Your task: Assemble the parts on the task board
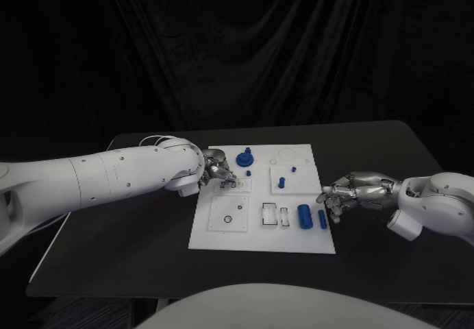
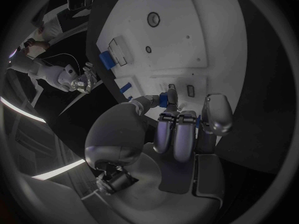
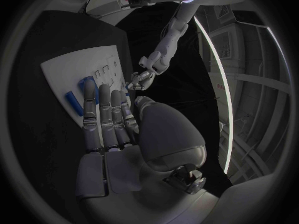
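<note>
Small blue plastic part [image 2: 164, 100]: pinched in the fingertips of the silver left hand [image 1: 216, 175], over the far left section of the white rectangular task board [image 1: 222, 236].

Two blue cylinders [image 1: 305, 215]: lying at the board's right edge, long axes running near-to-far, just beside the silver right hand [image 1: 348, 194] (nearer arm for these), which holds nothing, fingers extended.

Blue knobbed piece [image 1: 246, 160]: standing beyond the left hand.

Black surface [image 1: 118, 253]: beneath.

White task board [image 1: 259, 229] mid-table w/ approx. seven blue parts [image 1: 304, 215].
</note>
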`<state>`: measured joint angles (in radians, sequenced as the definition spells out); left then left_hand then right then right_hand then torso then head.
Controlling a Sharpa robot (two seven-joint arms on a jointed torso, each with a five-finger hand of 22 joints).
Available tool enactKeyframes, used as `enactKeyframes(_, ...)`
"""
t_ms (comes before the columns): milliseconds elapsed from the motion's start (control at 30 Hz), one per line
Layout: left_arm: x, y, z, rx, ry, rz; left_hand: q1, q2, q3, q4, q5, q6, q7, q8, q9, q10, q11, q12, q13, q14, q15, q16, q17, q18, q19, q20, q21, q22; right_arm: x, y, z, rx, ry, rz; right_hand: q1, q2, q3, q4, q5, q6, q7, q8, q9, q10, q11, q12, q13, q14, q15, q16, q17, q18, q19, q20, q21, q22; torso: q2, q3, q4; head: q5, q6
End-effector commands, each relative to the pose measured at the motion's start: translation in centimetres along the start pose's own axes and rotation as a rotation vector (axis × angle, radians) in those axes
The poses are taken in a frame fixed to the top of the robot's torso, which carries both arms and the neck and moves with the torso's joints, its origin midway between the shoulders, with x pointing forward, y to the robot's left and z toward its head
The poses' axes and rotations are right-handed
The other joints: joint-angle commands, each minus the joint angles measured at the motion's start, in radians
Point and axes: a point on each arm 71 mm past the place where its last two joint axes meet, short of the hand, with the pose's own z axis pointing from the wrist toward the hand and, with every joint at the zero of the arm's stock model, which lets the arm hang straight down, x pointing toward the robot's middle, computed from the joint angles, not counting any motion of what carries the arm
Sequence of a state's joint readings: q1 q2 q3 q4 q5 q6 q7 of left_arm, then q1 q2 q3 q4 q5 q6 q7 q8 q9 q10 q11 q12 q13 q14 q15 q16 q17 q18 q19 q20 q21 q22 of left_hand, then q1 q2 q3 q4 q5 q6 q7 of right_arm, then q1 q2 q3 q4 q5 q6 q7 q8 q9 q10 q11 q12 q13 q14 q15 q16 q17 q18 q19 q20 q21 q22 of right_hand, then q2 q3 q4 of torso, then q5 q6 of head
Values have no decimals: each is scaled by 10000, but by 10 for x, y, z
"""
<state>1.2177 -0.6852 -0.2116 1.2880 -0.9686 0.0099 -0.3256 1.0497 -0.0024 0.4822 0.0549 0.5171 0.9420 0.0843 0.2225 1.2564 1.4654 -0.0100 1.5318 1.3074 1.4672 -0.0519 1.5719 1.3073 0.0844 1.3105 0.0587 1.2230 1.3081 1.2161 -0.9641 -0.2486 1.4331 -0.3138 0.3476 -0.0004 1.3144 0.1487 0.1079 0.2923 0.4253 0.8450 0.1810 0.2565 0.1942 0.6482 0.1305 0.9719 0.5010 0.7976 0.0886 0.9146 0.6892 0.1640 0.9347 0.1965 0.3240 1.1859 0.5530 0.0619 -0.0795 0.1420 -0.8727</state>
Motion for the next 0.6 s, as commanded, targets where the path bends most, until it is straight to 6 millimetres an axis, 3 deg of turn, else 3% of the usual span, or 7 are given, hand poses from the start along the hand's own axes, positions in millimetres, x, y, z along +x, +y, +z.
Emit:
enactKeyframes(33, -2, -1, -2, -518, 850, -94, 20, -94, 137, -116, -44, 405, -359, 62, 6, 703, -54, 23, 2370, 1036, -87, -11, 2635, 92, 46, -39, 39, 525, 1, -2, 0, 139, 34, 20, -69, 47, -56, 19, -59, -88, 8, 48, -12, -64, 25, 57, -11, -78, 13, 42, -17, 154, -65, 0, -37, -10, 3, -1, 0, 19, 1)
enactKeyframes(233, -12, -7, -2, -1137, 1318, 336, -9, -77, 166, -90, -320, 403, -369, 10, -22, 683, -69, -2, 2351, 1036, -109, -11, 2635, 98, 44, -66, 12, 529, 1, -2, 0, 144, 32, 16, -75, 43, -63, 20, -63, -85, 9, 51, -11, -66, 27, 60, -14, -81, 14, 44, -22, 154, -65, 2, -40, -13, 6, -17, 7, -14, 1)
enactKeyframes(600, -19, -23, 10, -1928, 2117, 1087, -42, 30, 237, -35, -855, 296, -333, -160, -100, 624, -45, -65, 2308, 1036, -97, -11, 2635, 117, -19, -70, -113, 507, 3, -1, 1, 148, 77, 4, -75, 43, -63, 20, -63, -85, 9, 51, -11, -66, 27, 60, -14, -81, 14, 44, -22, 154, -65, 2, -40, -13, 19, -7, 0, -57, 1)
